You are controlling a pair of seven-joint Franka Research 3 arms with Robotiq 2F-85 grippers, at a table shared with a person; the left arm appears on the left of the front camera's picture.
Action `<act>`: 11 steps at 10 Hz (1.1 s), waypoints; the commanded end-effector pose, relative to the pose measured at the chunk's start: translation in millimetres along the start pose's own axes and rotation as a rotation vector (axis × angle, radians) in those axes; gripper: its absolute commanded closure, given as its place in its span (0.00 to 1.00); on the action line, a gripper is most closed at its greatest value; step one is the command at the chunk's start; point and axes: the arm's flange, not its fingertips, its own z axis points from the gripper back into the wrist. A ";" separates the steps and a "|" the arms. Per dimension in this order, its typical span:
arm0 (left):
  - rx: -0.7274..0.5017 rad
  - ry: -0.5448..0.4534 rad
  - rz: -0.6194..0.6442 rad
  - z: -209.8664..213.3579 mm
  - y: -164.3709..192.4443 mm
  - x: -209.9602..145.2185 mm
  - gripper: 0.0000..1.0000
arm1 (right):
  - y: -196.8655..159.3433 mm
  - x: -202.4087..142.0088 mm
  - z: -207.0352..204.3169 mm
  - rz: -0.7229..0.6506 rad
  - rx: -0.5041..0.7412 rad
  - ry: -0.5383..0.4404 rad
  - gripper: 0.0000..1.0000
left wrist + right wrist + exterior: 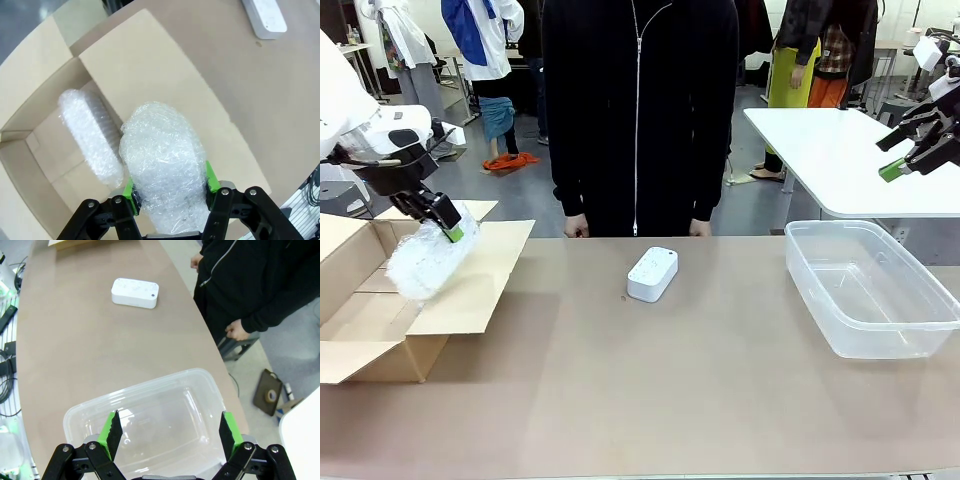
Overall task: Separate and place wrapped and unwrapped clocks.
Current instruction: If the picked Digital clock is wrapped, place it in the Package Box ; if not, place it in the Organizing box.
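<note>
wrapped clock: tilted over box | second wrapped clock: in box | bare clock: flat on table

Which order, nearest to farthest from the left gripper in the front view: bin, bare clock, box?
1. Box: at the robot's left, right under the left gripper, which holds a wrapped clock.
2. Bare clock: mid-table.
3. Bin: far over at the robot's right.

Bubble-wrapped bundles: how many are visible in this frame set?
2. One bundle is held by the left gripper over the open cardboard box; the other bundle lies inside it. Box walls may hide more.
</note>
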 end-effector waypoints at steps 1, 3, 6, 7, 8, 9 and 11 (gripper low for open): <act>0.051 0.024 0.021 6.4 8.0 -8.1 0.44 | 0.2 0.6 -1.7 0.002 0.006 -0.017 0.00; 0.079 0.040 -0.025 13.9 23.8 -26.1 0.44 | 0.2 0.6 -1.7 0.002 0.006 -0.017 0.00; 0.156 0.076 -0.143 24.9 53.0 -53.7 0.44 | 0.2 0.6 -1.7 0.002 0.006 -0.017 0.00; 0.176 0.108 -0.147 25.7 60.7 -57.7 0.44 | 0.2 0.6 -1.7 0.002 0.006 -0.017 0.00; 0.174 0.113 -0.138 27.9 64.5 -58.5 0.44 | 0.2 0.6 -1.7 0.002 0.006 -0.017 0.00; 0.181 0.106 -0.138 31.6 66.5 -57.5 0.44 | 0.2 0.6 -1.7 0.002 0.006 -0.017 0.00; 0.197 0.113 -0.078 36.1 74.3 -59.4 0.44 | 0.2 0.6 -1.7 0.002 0.006 -0.017 0.00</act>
